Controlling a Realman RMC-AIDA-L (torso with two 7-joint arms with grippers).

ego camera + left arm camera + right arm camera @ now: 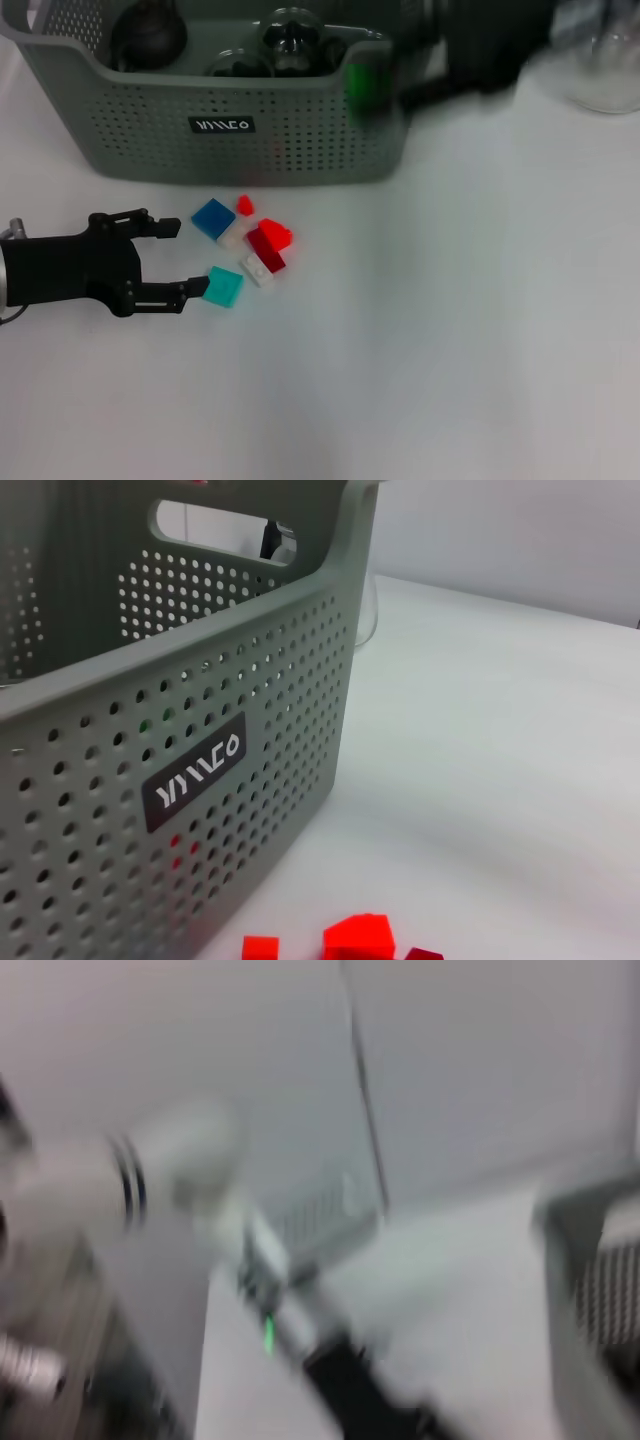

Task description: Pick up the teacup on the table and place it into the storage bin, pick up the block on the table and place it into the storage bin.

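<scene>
The grey-green storage bin (300,140) stands at the back of the table, and its perforated wall (260,680) fills the left half of the left wrist view. Three dark glossy rounded vessels (290,40) lie inside it; I cannot tell which is a teacup. In front of the bin lies a loose cluster of blocks: blue (212,218), red (272,234), dark red (265,252) and teal (224,286). My left gripper (180,258) rests open on the table just left of the cluster, one fingertip touching the teal block. My right gripper (390,95) is blurred at the bin's right corner, with a green block (365,88) at its tip.
A clear glass vessel (605,60) stands at the back right. A small red block (244,205) and a white block (258,270) also lie in the cluster. In the left wrist view, red blocks (358,935) lie close to the bin's foot. White table extends to the front and right.
</scene>
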